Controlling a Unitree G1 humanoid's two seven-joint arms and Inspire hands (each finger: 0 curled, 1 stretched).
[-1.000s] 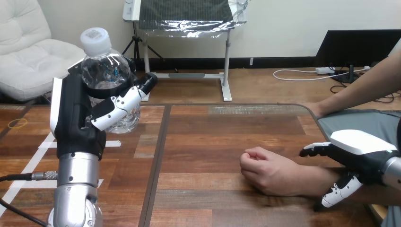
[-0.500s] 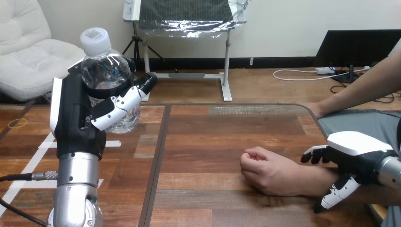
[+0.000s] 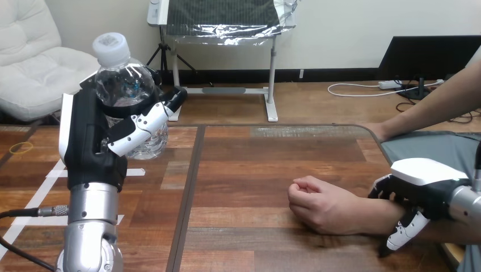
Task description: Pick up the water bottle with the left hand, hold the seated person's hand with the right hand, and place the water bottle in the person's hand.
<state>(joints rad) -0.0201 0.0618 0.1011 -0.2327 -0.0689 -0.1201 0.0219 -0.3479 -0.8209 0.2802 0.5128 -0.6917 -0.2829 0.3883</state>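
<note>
Gripping water bottle (image 3: 126, 85) w/ left robot hand (image 3: 91, 141); right robot hand (image 3: 422, 177): grip unclear.

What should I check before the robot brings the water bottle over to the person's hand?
1. Water bottle gripped by the left hand: ok, fingers curled round it.
2. Bottle upright, white cap on: ok.
3. Right hand holding the person's wrist: cannot tell; it sits over the wrist.
4. Person's hand open to receive: not ok, it rests on the table closed in a fist.
</note>
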